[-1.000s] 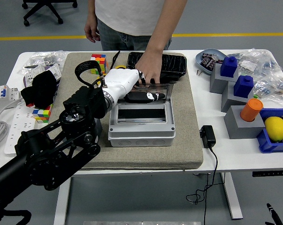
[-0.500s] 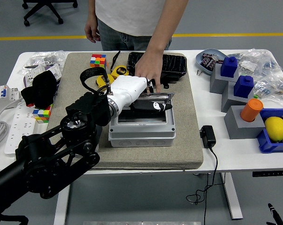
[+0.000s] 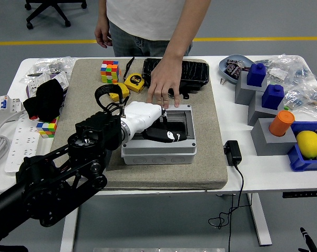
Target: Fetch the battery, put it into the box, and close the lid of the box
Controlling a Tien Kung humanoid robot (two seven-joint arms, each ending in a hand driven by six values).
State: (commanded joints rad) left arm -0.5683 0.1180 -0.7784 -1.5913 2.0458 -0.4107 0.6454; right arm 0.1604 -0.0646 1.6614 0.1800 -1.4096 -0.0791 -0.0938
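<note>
A grey box (image 3: 158, 152) stands on the tan mat (image 3: 200, 168) in the head view. Its clear lid (image 3: 182, 120) lies flat on top of it. My left hand (image 3: 171, 136), white with black fingers, lies on the lid with its fingers stretched out flat and grasps nothing. A person's hand (image 3: 163, 86) rests with its fingertips on the box's far edge. No battery shows; the inside of the box shows only partly through the lid, past my hand. Of my right arm only a fingertip shows, at the lower right corner.
Behind the box lie a Rubik's cube (image 3: 110, 70), a yellow tape measure (image 3: 134, 82) and a black tray (image 3: 187, 71). A black adapter (image 3: 232, 152) sits right of the mat. Grey and blue blocks (image 3: 258, 79), an orange cylinder (image 3: 282, 122) and a lemon (image 3: 308, 143) stand at the right.
The lid has swung from upright down to flat on the box, with my left hand moving back toward me and down on it. The person's hand stayed at the box's far edge.
</note>
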